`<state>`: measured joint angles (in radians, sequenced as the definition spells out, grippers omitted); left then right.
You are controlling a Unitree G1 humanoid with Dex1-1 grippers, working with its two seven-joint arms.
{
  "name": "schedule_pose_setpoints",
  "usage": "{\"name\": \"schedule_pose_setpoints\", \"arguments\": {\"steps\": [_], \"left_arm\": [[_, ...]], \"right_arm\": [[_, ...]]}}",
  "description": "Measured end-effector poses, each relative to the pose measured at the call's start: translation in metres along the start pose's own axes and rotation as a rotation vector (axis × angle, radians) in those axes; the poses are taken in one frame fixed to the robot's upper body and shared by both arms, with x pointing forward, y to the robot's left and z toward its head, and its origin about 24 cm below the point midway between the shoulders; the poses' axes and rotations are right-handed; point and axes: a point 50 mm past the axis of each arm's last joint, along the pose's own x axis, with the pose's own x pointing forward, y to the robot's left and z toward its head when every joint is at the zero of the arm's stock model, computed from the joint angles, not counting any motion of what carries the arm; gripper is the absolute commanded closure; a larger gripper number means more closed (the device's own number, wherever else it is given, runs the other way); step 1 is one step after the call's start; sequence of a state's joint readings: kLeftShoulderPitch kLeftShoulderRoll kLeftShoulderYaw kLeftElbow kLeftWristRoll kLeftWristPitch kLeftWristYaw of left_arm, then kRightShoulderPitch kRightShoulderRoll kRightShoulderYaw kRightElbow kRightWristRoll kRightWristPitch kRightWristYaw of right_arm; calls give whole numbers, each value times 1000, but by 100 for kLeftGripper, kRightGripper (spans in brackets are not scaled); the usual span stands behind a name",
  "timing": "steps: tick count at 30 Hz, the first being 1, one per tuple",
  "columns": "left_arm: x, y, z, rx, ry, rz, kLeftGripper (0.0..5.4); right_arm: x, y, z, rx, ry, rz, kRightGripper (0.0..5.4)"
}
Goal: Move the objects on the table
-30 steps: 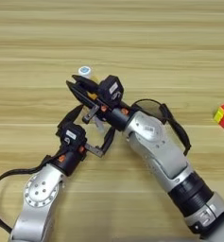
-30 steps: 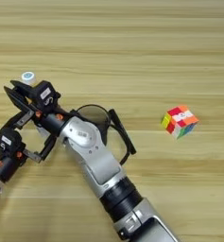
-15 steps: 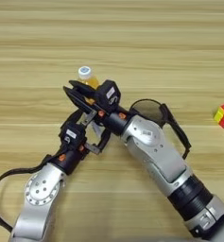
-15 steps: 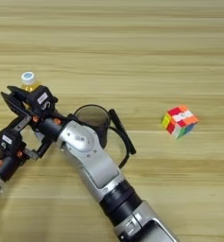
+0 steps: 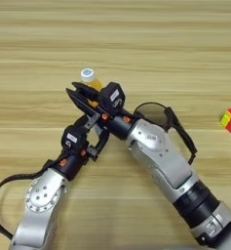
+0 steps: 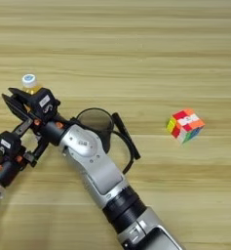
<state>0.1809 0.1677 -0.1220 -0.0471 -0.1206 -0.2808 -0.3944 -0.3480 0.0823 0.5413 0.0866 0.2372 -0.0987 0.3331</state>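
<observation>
A small orange-drink bottle [image 5: 90, 80] with a white cap stands upright on the wooden table [image 5: 136, 39], left of centre. My right gripper [image 5: 77, 90] reaches across from the right, nearly shut. Its two black fingers are close together at the near side of the bottle's lower body, and some orange shows between them. My left gripper [image 5: 96, 133] sits just below the right wrist, open, holding nothing. A dark translucent cup [image 6: 95, 121] stands behind my right forearm, partly hidden by it.
A multicoloured puzzle cube [image 6: 185, 125] lies at the right, well apart from both arms. A black cable loop [image 6: 129, 146] hangs off my right forearm beside the cup.
My right gripper has drawn slightly back toward me, so more of the bottle's neck and orange body shows above it. The bottle's cap has barely shifted. My left gripper has closed in under the right wrist.
</observation>
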Motion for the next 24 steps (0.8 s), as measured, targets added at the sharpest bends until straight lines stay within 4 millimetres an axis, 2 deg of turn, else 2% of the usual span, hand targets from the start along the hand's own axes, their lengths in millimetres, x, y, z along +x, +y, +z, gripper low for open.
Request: {"name": "schedule_pose_setpoints", "arguments": {"steps": [16,24], "left_arm": [[0,0,-2,-7,4,0,421],[0,5,-2,-11,1,27,457]], "right_arm": [[-1,-3,0,0,-1,-14,473],[-1,-4,2,-6,-19,-20,473]]}}
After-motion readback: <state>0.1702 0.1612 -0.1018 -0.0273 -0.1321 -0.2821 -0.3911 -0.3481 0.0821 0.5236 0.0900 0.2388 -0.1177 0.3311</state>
